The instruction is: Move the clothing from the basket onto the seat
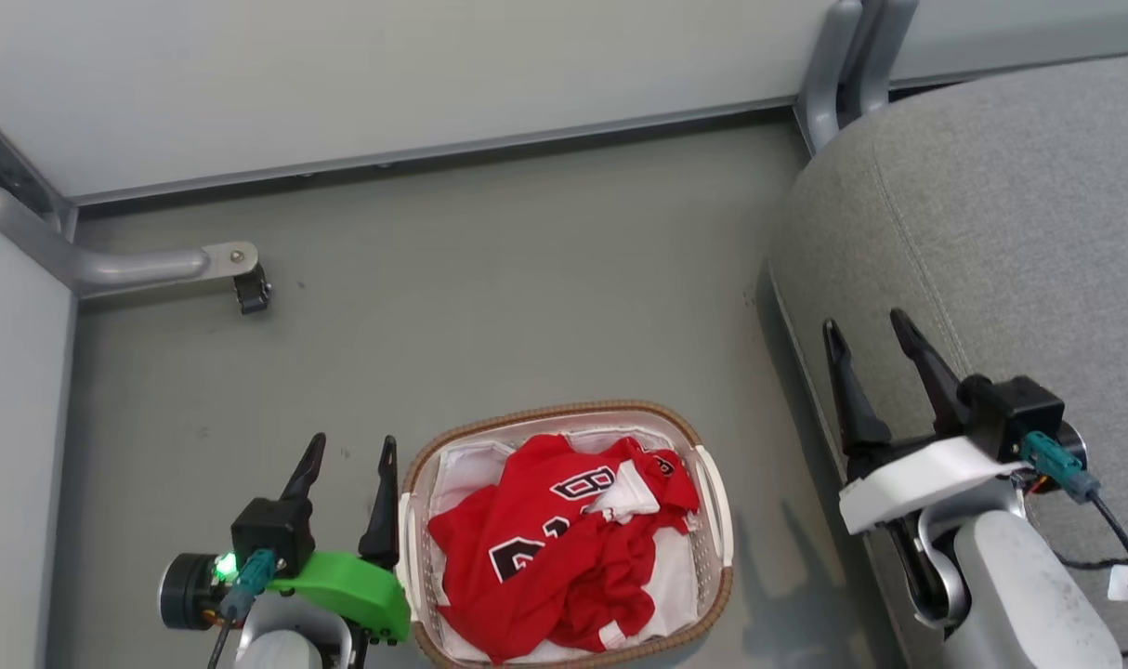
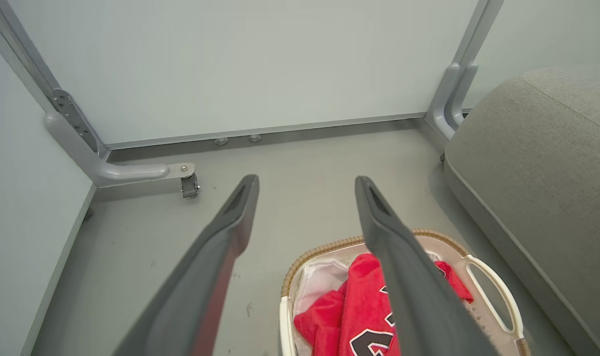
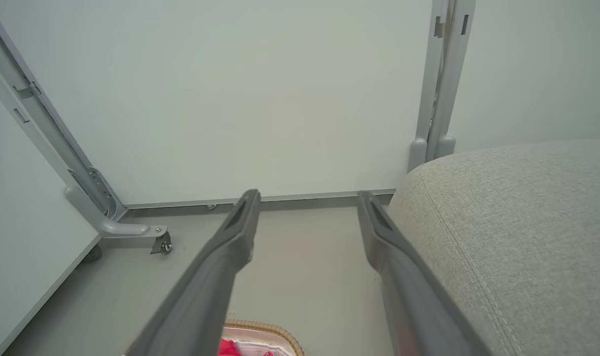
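Red clothing (image 1: 555, 548) with black numerals lies crumpled in the oval white basket (image 1: 713, 506) on the floor, over a white liner. In the left wrist view the clothing (image 2: 359, 306) and basket (image 2: 492, 291) sit at lower right. My left gripper (image 1: 352, 451) stands open just left of the basket, nothing between its fingers (image 2: 231, 222). Over the edge of the grey seat (image 1: 1001, 232) at the right, my right gripper (image 1: 866, 325) is open and holds nothing. The seat (image 3: 517, 222) and a bit of the basket rim (image 3: 260, 329) appear in the right wrist view.
A pale wall panel runs along the back, with a grey frame leg and caster (image 1: 248, 288) at the left and another grey post (image 1: 847, 65) by the seat's far corner. Bare grey floor (image 1: 490, 297) lies beyond the basket.
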